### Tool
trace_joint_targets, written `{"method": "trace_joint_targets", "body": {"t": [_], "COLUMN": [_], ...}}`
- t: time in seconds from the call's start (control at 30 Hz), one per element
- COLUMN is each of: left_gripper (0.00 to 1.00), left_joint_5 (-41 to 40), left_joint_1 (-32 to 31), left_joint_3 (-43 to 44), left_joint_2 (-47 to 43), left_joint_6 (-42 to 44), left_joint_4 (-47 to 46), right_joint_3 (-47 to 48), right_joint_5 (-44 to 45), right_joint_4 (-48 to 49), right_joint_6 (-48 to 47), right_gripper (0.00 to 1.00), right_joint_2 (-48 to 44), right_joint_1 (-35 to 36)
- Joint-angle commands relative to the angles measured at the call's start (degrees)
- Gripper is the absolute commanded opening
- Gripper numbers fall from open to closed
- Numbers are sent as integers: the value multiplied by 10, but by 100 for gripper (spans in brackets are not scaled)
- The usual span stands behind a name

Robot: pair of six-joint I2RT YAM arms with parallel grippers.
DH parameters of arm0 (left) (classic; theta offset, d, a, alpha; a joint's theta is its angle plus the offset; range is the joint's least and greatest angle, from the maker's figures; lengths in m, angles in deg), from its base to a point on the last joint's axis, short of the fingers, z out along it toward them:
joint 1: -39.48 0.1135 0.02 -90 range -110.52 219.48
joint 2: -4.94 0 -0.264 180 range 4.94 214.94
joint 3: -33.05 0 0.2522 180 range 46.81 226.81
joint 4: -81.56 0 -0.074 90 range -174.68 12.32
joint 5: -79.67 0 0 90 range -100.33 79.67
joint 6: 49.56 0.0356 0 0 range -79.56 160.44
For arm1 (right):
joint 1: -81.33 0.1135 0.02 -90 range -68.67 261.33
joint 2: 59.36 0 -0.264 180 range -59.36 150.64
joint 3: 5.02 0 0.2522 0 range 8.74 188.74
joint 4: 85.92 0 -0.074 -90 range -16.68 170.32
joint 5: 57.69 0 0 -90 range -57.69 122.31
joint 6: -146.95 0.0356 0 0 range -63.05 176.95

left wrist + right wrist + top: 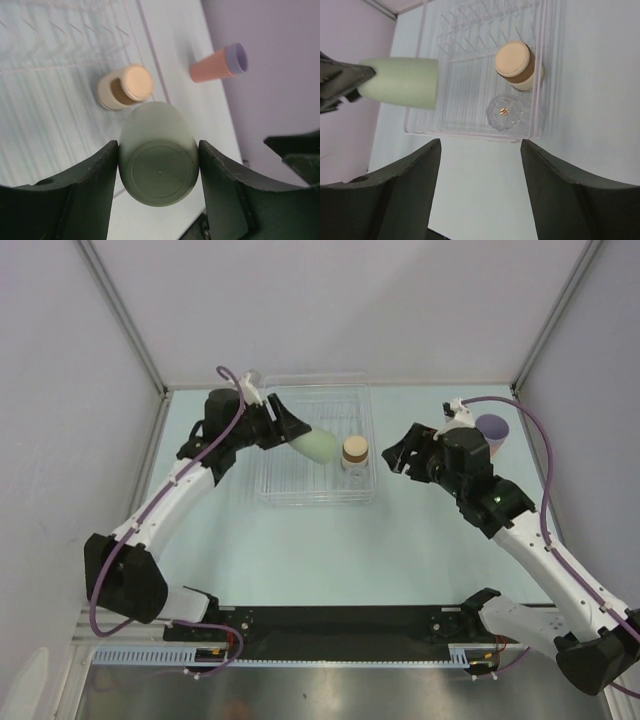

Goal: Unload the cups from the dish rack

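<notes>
Clamping the pale green cup (318, 446) by its closed base end, my left gripper (158, 150) holds it on its side above the dish rack (300, 485), mouth pointing toward the rack's middle. It seems lifted off the slats, though it is not yet out past the rack walls. Just beyond its mouth the cork-topped cup (355, 451) stands in the rack, with a small clear glass (504, 112) beside it.

The risks, as I judge them: the fingers pinch smooth, tapering plastic near one end, so a quick swing could let the cup twist or slide out. Carrying it rightward could knock the cork-topped cup. It must also be turned upright before release, or it will roll on the table (300, 560).

My left arm reaches forward and bends inward over the rack's left wall, wrist roughly level. My right arm reaches forward on the rack's right side, and the right gripper (480, 145) faces the rack with fingers spread and nothing between them. The salmon-pink cup (216, 66), which appears nested with the lavender cup (236, 57), is on the table behind it.
</notes>
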Motion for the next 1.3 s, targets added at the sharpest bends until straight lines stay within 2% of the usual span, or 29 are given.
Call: {"method": "trace_joint_targets", "body": {"t": [0.0, 0.03, 0.13, 0.27, 0.33, 0.43, 0.8, 1.27], "left_gripper": [1, 0, 0, 0, 1, 0, 0, 0], "left_joint_5": [161, 171, 195, 200, 190, 182, 195, 208], "left_joint_1": [9, 9, 9, 9, 10, 10, 10, 9], "left_joint_3": [-117, -135, -194, -256, -277, -302, -301, -307], "left_joint_2": [-54, -59, -70, -68, -63, -45, -26, -32], "left_joint_6": [-140, -180, -260, -333, -376, -413, -429, -432], "left_joint_4": [-273, -342, -466, -588, -664, -729, -753, -746], "right_joint_3": [-20, -28, -50, -94, -107, -139, -172, -117], "right_joint_5": [-103, -118, -186, -271, -292, -323, -352, -346], "right_joint_4": [114, 122, 176, 272, 299, 353, 465, 546], "right_joint_6": [34, 50, 73, 130, 150, 193, 254, 257], "right_gripper": [70, 71, 69, 68, 68, 68, 68, 67], "right_joint_2": [-25, -25, -26, -32, -34, -42, -31, 90], "right_joint_1": [-32, -41, -56, -73, -78, -85, -79, -20]}}
